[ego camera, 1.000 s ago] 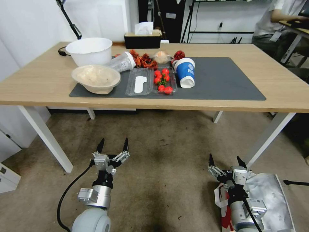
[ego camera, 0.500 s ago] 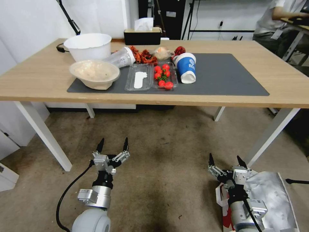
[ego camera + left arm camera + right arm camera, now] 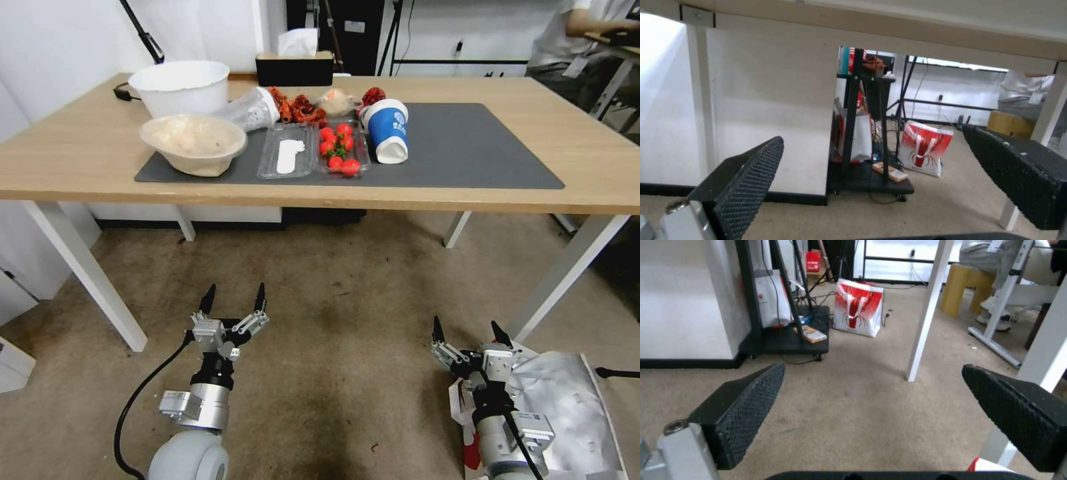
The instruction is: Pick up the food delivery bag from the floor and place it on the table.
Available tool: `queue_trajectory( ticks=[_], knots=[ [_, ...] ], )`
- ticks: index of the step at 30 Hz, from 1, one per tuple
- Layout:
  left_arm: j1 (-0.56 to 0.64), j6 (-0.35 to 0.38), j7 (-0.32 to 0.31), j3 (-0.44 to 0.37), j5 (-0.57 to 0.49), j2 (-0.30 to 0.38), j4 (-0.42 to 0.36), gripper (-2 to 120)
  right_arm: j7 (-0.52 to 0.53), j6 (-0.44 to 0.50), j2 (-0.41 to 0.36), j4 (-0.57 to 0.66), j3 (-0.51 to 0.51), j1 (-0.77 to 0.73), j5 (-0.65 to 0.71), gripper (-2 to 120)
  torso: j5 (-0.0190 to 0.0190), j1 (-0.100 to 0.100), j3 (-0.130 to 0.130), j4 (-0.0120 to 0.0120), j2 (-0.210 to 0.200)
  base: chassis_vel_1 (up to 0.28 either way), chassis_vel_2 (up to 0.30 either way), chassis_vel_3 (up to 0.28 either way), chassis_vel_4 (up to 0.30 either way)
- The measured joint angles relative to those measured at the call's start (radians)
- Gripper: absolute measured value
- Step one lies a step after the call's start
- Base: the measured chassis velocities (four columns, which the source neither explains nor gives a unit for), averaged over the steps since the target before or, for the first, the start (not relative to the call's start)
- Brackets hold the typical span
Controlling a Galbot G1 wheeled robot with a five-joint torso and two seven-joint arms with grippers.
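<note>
The food delivery bag (image 3: 567, 407) lies on the floor (image 3: 347, 293) at the lower right, silver foil lining up and a red side panel by my right arm. My right gripper (image 3: 469, 330) hovers open by the bag's far-left corner, holding nothing; its fingers (image 3: 742, 410) frame bare carpet. A red-and-white corner (image 3: 982, 466) peeks below them. My left gripper (image 3: 235, 293) is open over the carpet to the left, and its fingers (image 3: 746, 180) point under the table (image 3: 80, 160). The dark grey mat (image 3: 467, 147) has free room on its right half.
On the mat's left half stand bowls (image 3: 193, 137), a tomato tray (image 3: 340, 150) and a blue-and-white cup (image 3: 388, 130). White table legs (image 3: 567, 273) rise just beyond the bag. A black cart (image 3: 782, 336) and another red-and-white bag (image 3: 859, 306) stand beyond the table.
The whole head picture has shifted, with the table sliding upward and a little more of the bag showing, so the camera moved. Both grippers hold the same pose, open.
</note>
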Motion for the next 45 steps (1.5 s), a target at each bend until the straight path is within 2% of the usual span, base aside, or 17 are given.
queue_trajectory(
  ticks=[16, 45],
  knots=[
    [-0.002, -0.013, 0.005, 0.003, -0.003, -0.002, 0.004, 100, 0.000, 0.003, 0.000, 0.002, 0.001, -0.003, -0.002, 100, 0.0000, -0.021, -0.049, 0.0000, -0.069, 0.000, 0.000, 0.000, 0.000],
    [-0.006, -0.027, 0.010, 0.006, -0.011, -0.004, 0.009, 100, 0.002, 0.004, 0.000, -0.001, 0.002, 0.000, 0.002, 100, 0.0000, -0.045, -0.131, 0.0000, -0.176, 0.000, 0.000, 0.000, 0.000]
  ],
)
